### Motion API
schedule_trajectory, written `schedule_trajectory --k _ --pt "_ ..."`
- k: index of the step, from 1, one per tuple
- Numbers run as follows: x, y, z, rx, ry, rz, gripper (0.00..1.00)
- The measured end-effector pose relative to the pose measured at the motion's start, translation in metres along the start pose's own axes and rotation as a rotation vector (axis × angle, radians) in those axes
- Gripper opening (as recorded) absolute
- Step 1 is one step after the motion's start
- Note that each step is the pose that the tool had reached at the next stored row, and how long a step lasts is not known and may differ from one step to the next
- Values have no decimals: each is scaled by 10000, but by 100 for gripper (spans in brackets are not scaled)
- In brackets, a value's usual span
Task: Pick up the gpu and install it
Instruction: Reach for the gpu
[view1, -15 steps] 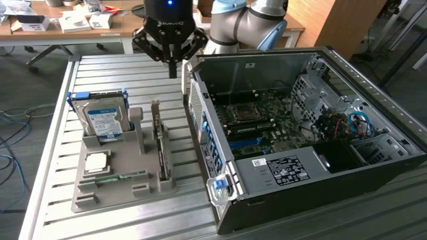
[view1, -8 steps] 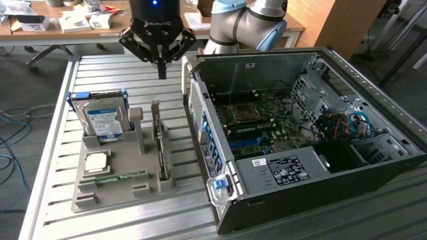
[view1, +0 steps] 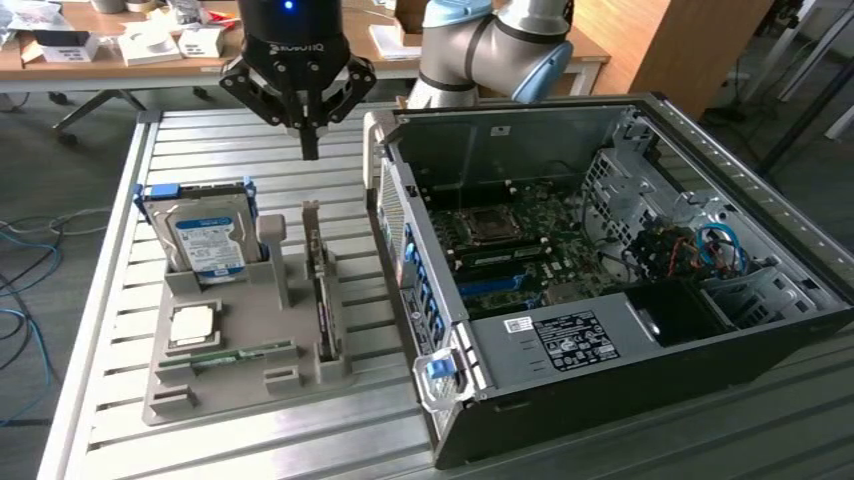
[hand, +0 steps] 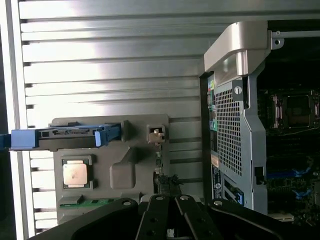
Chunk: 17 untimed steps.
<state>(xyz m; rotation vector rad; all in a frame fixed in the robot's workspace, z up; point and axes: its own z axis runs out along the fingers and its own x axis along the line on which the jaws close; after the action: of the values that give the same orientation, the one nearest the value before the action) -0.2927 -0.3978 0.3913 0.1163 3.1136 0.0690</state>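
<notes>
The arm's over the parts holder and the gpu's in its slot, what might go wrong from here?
The end effector is shut above the gpu; lowered like that, it could hit the card's thin top edge instead of straddling it. The hard drive stands close by in the same holder, so a sideways error might bump it.

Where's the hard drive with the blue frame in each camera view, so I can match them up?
Exterior view: the hard drive stands upright at the far end of the grey tray, toward the exterior view's left, away from the computer case.
Wrist view: the hard drive is seen edge-on from above, on the side of the grey tray farthest from the computer case.
Shared landmark: the square silver chip on the tray beside the drive.
</notes>
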Motion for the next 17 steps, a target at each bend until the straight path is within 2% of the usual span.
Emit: schedule_trajectory --k 6,17 --pt "4 -9 -1 1 2 3 11" --pt "4 -183 -8 0 0 3 11"
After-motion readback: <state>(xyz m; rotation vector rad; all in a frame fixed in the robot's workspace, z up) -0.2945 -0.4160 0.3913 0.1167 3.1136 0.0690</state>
